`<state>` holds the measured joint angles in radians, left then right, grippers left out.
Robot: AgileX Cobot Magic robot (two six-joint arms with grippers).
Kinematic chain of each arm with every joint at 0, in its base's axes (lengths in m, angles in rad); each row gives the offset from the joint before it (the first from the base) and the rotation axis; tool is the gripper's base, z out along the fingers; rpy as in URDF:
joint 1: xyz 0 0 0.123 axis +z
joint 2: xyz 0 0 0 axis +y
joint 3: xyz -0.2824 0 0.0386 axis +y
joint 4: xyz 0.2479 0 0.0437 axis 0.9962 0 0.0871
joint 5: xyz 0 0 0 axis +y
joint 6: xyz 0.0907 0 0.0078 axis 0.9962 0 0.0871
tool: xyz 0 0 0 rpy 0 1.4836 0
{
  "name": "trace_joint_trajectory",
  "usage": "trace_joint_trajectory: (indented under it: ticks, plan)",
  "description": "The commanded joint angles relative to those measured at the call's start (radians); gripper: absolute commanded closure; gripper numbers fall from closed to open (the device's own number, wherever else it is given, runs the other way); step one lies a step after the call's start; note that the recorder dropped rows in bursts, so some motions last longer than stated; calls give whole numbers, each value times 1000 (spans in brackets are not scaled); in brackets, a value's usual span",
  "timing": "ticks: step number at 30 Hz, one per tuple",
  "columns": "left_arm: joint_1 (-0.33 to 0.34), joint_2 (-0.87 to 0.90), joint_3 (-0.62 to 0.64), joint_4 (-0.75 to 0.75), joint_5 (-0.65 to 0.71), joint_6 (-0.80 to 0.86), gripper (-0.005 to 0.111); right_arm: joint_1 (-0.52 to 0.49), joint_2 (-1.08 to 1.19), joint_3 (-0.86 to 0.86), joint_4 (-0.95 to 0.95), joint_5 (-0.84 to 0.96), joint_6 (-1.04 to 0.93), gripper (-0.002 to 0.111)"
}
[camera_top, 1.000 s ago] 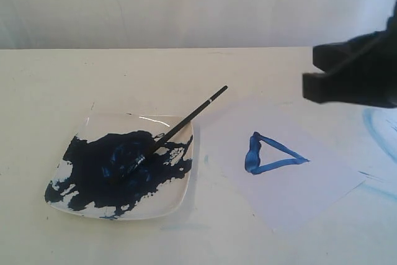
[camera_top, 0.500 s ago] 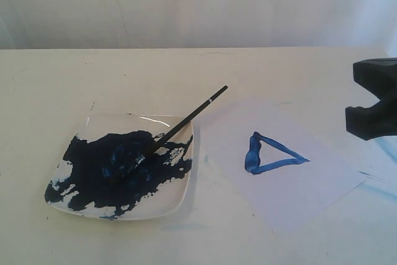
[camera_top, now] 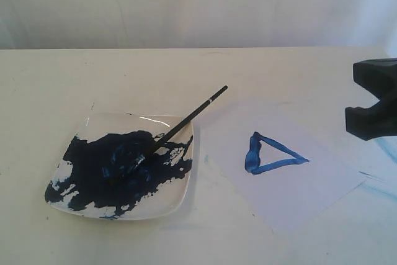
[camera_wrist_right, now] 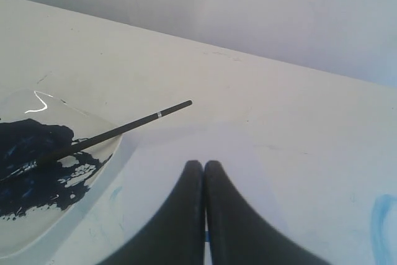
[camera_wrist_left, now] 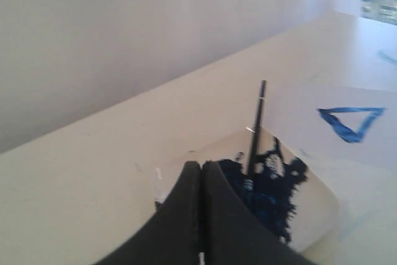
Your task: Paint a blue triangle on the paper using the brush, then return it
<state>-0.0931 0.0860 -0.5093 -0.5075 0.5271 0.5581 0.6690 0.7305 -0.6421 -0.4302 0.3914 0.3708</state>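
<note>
Brush (camera_top: 186, 119) is propped on plate (camera_top: 181, 195) toward table's (camera_top: 124, 72) left edge, judged returned; blue triangle (camera_top: 273, 153) is painted on paper (camera_top: 310, 190). Jaws are pressed together, empty, on left gripper (camera_wrist_left: 201, 167) and right gripper (camera_wrist_right: 203, 166).

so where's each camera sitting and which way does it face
Exterior: off the arms, angled down at plate, brush and paper; right arm at its right edge.
Left wrist: behind the shut left gripper, facing plate and blue triangle.
Right wrist: behind the shut right gripper, facing the brush handle.
Shared: all three show brush and plate.
</note>
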Motion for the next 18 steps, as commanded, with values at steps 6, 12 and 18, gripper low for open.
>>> trace_joint_trajectory:
  ticks: [6,12,18]
  plan:
    - [150,-86,67,-22,-26,-5,107,-1,-7,5,-10,10,-10,108]
    - [150,-86,269,-22,-172,-5,107,-1,-7,5,-10,10,-10,108]
    - [150,-86,509,-16,-246,-2,107,-1,-7,5,-10,10,-10,108]
